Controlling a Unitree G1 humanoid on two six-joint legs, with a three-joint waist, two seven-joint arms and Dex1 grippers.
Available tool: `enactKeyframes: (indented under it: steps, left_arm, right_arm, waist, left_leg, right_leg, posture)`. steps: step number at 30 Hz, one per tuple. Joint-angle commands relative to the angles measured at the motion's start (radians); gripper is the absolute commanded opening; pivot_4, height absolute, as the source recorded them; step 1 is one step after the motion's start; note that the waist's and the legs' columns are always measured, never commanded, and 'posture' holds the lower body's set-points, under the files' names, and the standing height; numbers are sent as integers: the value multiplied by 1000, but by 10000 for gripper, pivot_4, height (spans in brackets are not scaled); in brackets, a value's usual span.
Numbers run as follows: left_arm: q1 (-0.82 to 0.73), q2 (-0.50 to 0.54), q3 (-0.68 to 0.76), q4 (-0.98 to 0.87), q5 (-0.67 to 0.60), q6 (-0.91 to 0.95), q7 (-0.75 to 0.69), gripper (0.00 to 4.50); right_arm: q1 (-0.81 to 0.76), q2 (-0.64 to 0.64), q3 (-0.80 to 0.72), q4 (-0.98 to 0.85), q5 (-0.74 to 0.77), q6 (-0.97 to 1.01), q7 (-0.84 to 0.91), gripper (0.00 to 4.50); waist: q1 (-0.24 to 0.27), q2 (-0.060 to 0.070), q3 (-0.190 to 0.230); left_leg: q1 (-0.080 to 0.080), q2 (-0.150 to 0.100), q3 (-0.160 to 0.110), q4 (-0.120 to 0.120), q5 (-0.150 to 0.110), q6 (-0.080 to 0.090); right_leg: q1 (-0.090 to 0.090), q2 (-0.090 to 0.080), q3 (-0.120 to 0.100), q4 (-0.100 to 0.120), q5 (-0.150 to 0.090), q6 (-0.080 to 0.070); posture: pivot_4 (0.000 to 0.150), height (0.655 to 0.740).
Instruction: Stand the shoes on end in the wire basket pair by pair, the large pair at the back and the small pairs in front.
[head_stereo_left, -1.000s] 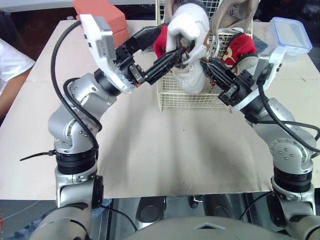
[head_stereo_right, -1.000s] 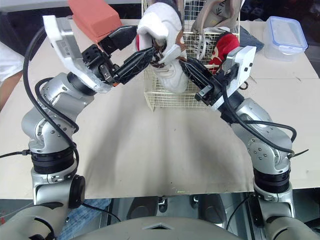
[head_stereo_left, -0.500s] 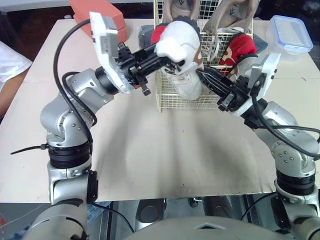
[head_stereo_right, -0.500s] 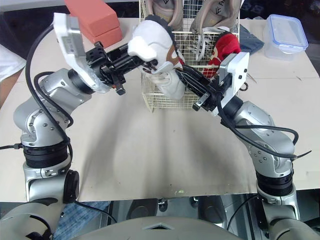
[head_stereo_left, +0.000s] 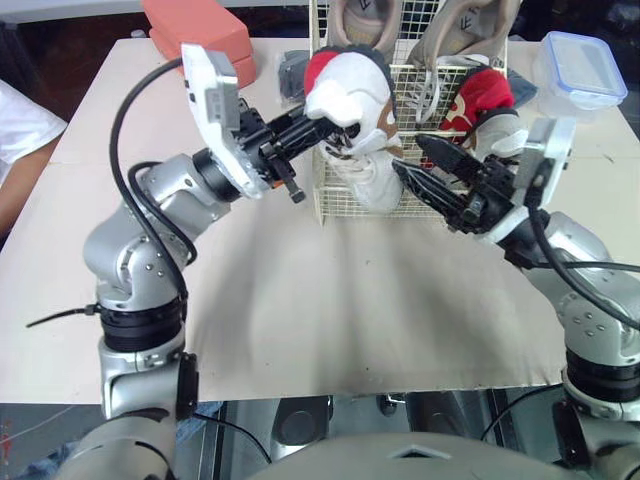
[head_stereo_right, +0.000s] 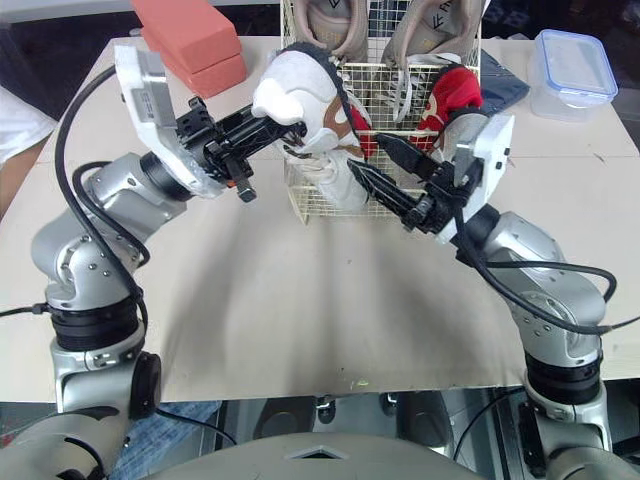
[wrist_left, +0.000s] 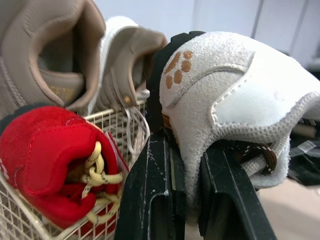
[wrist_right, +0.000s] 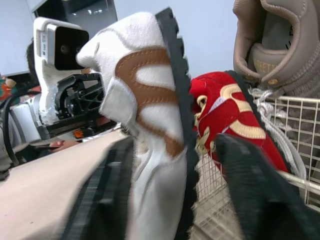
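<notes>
A moment before, both my jaws were at the white shoe (head_stereo_left: 350, 85). Then my right jaws let go and drew back toward the front of the wire basket (head_stereo_left: 330, 205). They stood spread wide and held nothing, with the lower finger just beside the basket's front wall. Whether it touched the wall, I could not tell. My left jaws stayed clenched on the heel collar of the shoe, one finger inside the opening and one outside, so the shoe hung from this one grip alone. It was heel up and black sole toward the basket's middle, over the front left corner of the basket. Lower in that corner something white showed behind the wire, but I could not tell if it was the toe of the same shoe or its partner. The beige shoes (head_stereo_left: 365, 15) stood already on end at the back. One red shoe (head_stereo_left: 485, 95) stood in the front right part and another red one (head_stereo_left: 320, 68) was just behind the white shoe. In my judgement the handover to one arm was finished and the shoe was close to seated. What remained was to lower it fully upright and release, and the risk was that it would tip outward over the rim onto the desk (head_stereo_left: 330, 300).
</notes>
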Motion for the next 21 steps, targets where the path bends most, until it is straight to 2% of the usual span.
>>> enactKeyframes:
  steps: [1, 2, 6, 10, 21]
  left_arm:
    - [26, -69, 4, -107, 125, -153, 110, 174]
    - [37, -89, -3, -122, 156, -183, 130, 174]
    - [91, -148, -41, -178, 262, -246, 216, 174]
    - [178, -162, -83, -218, 329, -276, 234, 174]
    - [332, -185, -132, -154, 476, -422, 239, 174]
  right_arm:
    - [36, -9, -55, -66, 61, -25, 18, 41428]
    - [46, -8, -63, -71, 72, -33, 22, 44605]
    - [83, -16, -100, -75, 86, -56, 26, 44605]
    - [117, -20, -124, -66, 63, -103, 56, 44605]
    - [344, -31, -133, -25, -145, -378, 283, 44605]
  waist:
    - [0, 0, 0]
    - [0, 0, 0]
    - [0, 0, 0]
    - [0, 0, 0]
    - [0, 1, -1]
  left_leg:
    - [0, 0, 0, 0, 0, 0]
    - [0, 0, 0, 0, 0, 0]
    - [1, 0, 0, 0, 0, 1]
    - [1, 0, 0, 0, -1, 2]
    - [2, 0, 1, 0, -2, 4]
  right_leg:
    - [0, 0, 0, 0, 0, 0]
    - [0, 0, 0, 0, 0, 0]
    - [0, 0, 1, 1, 0, 0]
    - [1, 0, 1, 1, 0, 0]
    - [1, 1, 1, 0, 0, 1]
  posture:
    - [1500, 6860]
    - [1500, 6860]
    - [1500, 6860]
    - [1500, 6860]
    - [1500, 6860]
